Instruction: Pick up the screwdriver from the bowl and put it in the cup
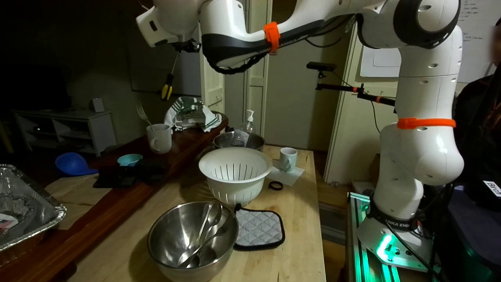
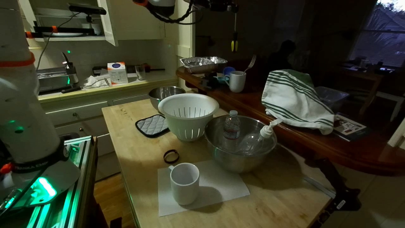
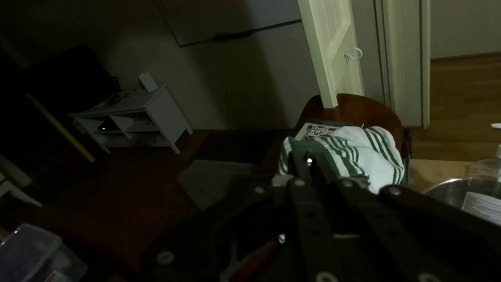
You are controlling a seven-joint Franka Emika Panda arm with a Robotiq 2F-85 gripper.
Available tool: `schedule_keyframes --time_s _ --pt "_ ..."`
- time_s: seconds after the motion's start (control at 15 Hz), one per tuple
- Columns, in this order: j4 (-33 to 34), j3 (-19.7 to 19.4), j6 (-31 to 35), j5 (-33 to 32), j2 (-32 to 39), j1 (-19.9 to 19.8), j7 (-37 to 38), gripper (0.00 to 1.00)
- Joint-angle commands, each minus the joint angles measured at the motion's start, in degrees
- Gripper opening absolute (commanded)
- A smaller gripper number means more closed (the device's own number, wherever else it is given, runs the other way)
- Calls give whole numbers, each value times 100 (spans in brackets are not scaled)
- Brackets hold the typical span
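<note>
My gripper [image 1: 181, 48] is shut on the thin shaft of the screwdriver [image 1: 167, 88], high above the table. The black and yellow handle hangs below it. In an exterior view the gripper [image 2: 234, 8] also holds the screwdriver [image 2: 234, 42], over the ledge side. In the wrist view, a bright metal spot shows between the fingertips [image 3: 309, 159]. One white cup [image 2: 185, 183] stands upright on a paper sheet. Another white cup [image 1: 159, 138] with a fork stands on the wooden ledge. A steel bowl [image 1: 156, 235] holds several spoons; a second steel bowl [image 2: 240, 160] holds bottles.
A white colander [image 1: 235, 168] stands between the steel bowls. A grey pot holder [image 1: 259, 228] and a black ring [image 2: 171, 156] lie on the table. The raised ledge [image 1: 188, 145] carries a striped towel [image 2: 292, 98], foil trays [image 1: 35, 203] and a blue ladle [image 1: 73, 163].
</note>
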Motion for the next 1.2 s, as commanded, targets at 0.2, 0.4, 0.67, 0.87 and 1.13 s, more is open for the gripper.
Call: schedule_keyframes --time_s 0.2,0.4,0.67,0.87,1.13 --pt "342 -54 398 278 578 -66 -284 2" --pt "527 -74 354 238 782 -41 -344 2" --pt "844 -93 280 222 1030 -1 -461 2" --pt "1205 -111 187 154 1275 79 -433 2" --pt "1530 -157 56 212 1527 142 -500 2"
